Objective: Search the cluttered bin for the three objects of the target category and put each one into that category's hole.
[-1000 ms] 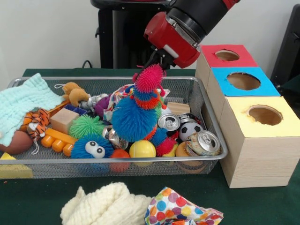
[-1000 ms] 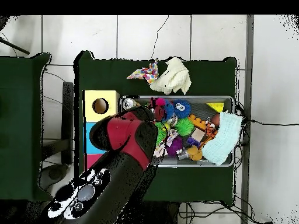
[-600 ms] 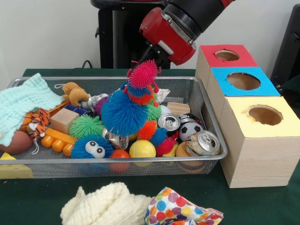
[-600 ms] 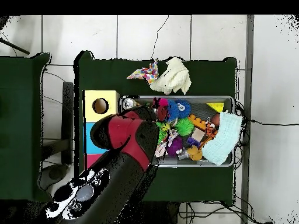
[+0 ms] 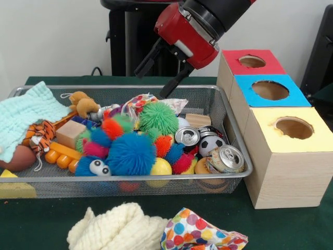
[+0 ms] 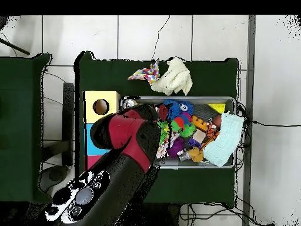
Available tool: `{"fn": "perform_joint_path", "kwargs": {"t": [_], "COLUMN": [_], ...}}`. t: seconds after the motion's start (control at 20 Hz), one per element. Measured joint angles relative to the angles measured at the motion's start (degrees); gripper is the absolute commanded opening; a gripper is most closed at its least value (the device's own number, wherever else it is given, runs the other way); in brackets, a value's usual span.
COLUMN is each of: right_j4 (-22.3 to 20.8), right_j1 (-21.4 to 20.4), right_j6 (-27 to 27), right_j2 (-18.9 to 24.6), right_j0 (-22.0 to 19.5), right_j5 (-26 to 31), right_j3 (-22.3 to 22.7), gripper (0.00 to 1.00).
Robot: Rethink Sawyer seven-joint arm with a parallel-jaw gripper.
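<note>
Spiky toy (image 5: 130, 152) below empty pincer (image 5: 156, 77)

No readable text, labels, brands or numbers anywhere I can see. The cans (image 5: 225, 159) in my bin (image 5: 237, 151) show only bare tops, any print too small to read. The wooden boxes (image 5: 285, 156) carry plain colour tops, no writing.

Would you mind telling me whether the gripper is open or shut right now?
Open. In the front view the gripper hangs above the bin with its jaws spread apart and nothing between them.
</note>
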Motion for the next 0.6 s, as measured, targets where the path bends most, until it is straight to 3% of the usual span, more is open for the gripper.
{"fn": "perform_joint_path", "kwargs": {"t": [0.4,0.6], "right_j4": [0.2,0.1], "right_j1": [-1.7,-5.9], "right_j6": [0.0,0.0], "right_j2": [1.7,8.8], "right_j0": [-2.1,-10.0], "right_j5": [0.0,-0.8], "right_j3": [-0.3,-0.1], "gripper": [1.0,1.0]}}
